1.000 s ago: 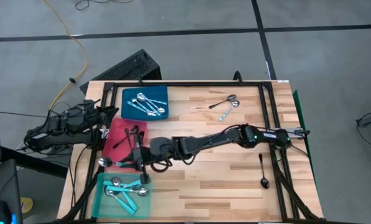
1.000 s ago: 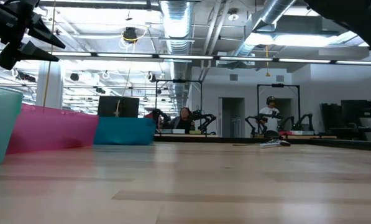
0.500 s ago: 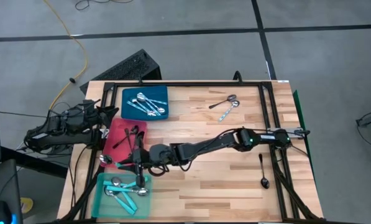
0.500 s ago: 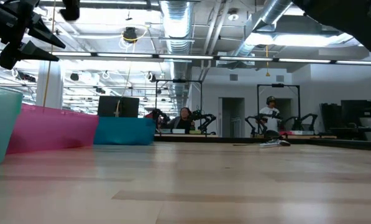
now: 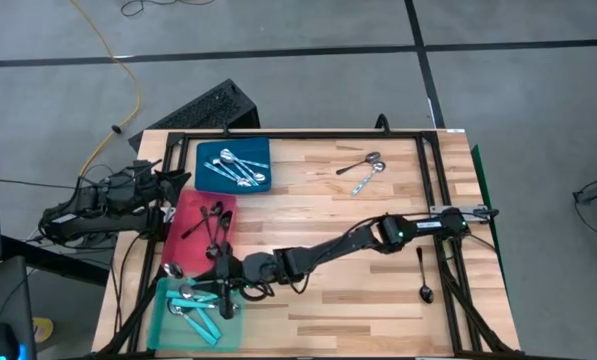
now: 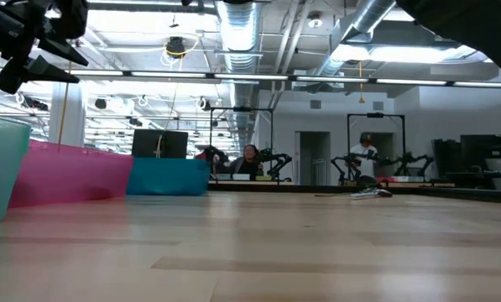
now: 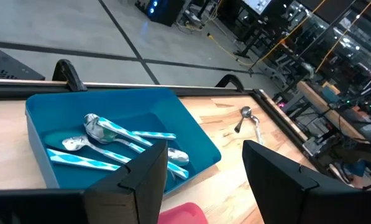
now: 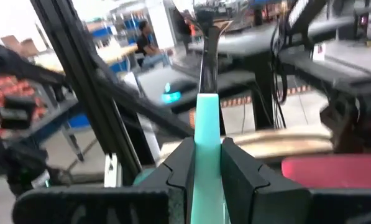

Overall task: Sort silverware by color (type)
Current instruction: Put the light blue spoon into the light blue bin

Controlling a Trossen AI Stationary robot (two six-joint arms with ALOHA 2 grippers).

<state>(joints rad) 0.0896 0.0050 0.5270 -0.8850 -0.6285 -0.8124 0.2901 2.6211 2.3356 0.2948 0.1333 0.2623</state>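
My right gripper (image 5: 208,288) reaches across the table from the right and is shut on a turquoise-handled spoon (image 8: 208,118) over the far edge of the teal tray (image 5: 163,322). That tray holds several turquoise-handled spoons. The red tray (image 5: 186,212) holds black spoons, and the blue tray (image 5: 263,150) holds silver ones. Two spoons (image 5: 364,170) lie loose at the far right, and a black spoon (image 5: 423,275) lies near the right edge. My left gripper (image 7: 204,180) stands open off the table's left side, facing the blue tray (image 7: 42,112). My right gripper pinches the spoon's turquoise handle (image 8: 208,134) between its two fingers. The fingers lie level, coming from the table's right, along the spoon. The metal neck (image 8: 208,56) sticks out past the fingertips toward the table's left. The spoon is lifted clear above the teal tray.
The three trays stand in a row along the table's left side. A black frame (image 5: 433,170) runs around the tabletop. Bare wood (image 5: 378,310) lies in the middle and near right. In the low view people sit at desks (image 6: 250,159) far behind the table.
My right gripper has gone toward the table's near edge and down, from beside the red tray to over the teal tray. It has rolled a little about its own line and kept hold of the spoon.
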